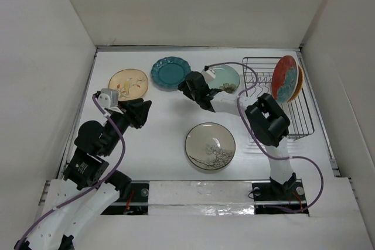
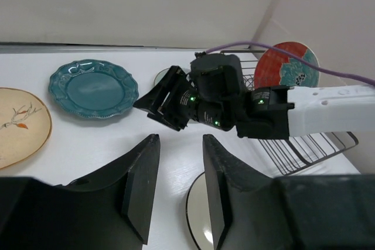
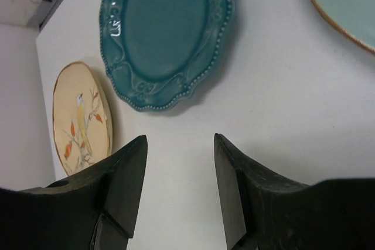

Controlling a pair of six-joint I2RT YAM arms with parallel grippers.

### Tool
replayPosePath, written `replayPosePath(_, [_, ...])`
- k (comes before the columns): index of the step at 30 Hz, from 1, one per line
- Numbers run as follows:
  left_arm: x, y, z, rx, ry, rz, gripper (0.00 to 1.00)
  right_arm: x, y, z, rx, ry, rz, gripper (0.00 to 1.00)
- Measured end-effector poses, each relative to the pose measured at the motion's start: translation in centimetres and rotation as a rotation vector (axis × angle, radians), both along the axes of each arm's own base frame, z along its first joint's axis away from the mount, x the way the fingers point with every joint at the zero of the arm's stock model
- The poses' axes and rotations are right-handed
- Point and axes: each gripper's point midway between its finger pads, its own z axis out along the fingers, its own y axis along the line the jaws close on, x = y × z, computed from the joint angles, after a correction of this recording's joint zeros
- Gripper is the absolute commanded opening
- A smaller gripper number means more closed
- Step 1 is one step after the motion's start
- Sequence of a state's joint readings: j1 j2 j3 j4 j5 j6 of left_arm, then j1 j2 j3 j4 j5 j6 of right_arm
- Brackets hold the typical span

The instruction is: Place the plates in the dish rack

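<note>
The right tool [image 3: 179,144] hangs with jaws apart and empty just beside the scalloped rim of the dark teal plate [image 3: 167,33], while the left tool [image 2: 179,144], also parted and holding nothing, waits near the tan plate [image 1: 128,84] painted with a bird. Those two lie flat on the white surface [image 1: 170,121] with a pale green plate [image 1: 231,77] and a dark-rimmed cream plate [image 1: 210,146] bearing a tree drawing, while an orange-red and blue plate [image 1: 285,78] stands on edge in the black wire dish rack [image 1: 299,115] at the right. Glazed and stiff, probably slippery and breakable, each looks best pinched at its raised rim.
</note>
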State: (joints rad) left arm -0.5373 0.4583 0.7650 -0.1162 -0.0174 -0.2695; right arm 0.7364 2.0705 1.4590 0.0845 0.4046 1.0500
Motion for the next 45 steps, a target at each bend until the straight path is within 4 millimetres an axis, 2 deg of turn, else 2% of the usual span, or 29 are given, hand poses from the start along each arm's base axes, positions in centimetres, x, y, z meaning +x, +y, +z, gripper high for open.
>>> replayPosePath(9, [-0.1, 0.0, 0.1, -0.003, -0.003, 0.0, 0.37, 2.0, 0.7, -6.0, 0.206, 0.129, -0.191, 0.56])
replayPosePath(14, [-0.2, 0.1, 0.2, -0.006, -0.007, -0.001, 0.37, 4.3, 1.5, -5.8, 0.344, 0.127, -0.237, 0.56])
replayPosePath(20, [-0.3, 0.2, 0.4, -0.009, -0.013, -0.001, 0.37, 6.3, 2.3, -6.0, 0.463, 0.135, -0.273, 0.49])
replayPosePath(23, [-0.4, 0.2, 0.5, -0.012, -0.017, -0.001, 0.37, 6.8, 2.8, -6.1, 0.514, 0.139, -0.285, 0.43])
replayPosePath(26, [-0.5, 0.3, 0.6, -0.014, -0.022, 0.0, 0.37, 7.1, 3.1, -6.5, 0.538, 0.148, -0.293, 0.31])
replayPosePath(27, [-0.5, 0.3, 0.6, -0.015, -0.023, 0.0, 0.37, 7.1, 3.2, -6.6, 0.543, 0.151, -0.295, 0.22])
replayPosePath(30, [-0.6, 0.3, 0.7, -0.016, -0.024, 0.0, 0.37, 7.2, 3.2, -7.0, 0.55, 0.159, -0.308, 0.07])
replayPosePath(33, [-0.6, 0.3, 0.7, -0.016, -0.024, 0.0, 0.37, 7.4, 3.0, -6.6, 0.556, 0.142, -0.316, 0.0])
replayPosePath(38, [-0.6, 0.3, 0.7, -0.016, -0.024, 0.0, 0.37, 6.3, 2.2, -6.3, 0.518, 0.11, -0.331, 0.0])
replayPosePath(45, [-0.6, 0.3, 0.7, -0.016, -0.024, 0.0, 0.37, 3.6, -0.4, -3.0, 0.294, 0.007, -0.264, 0.0])
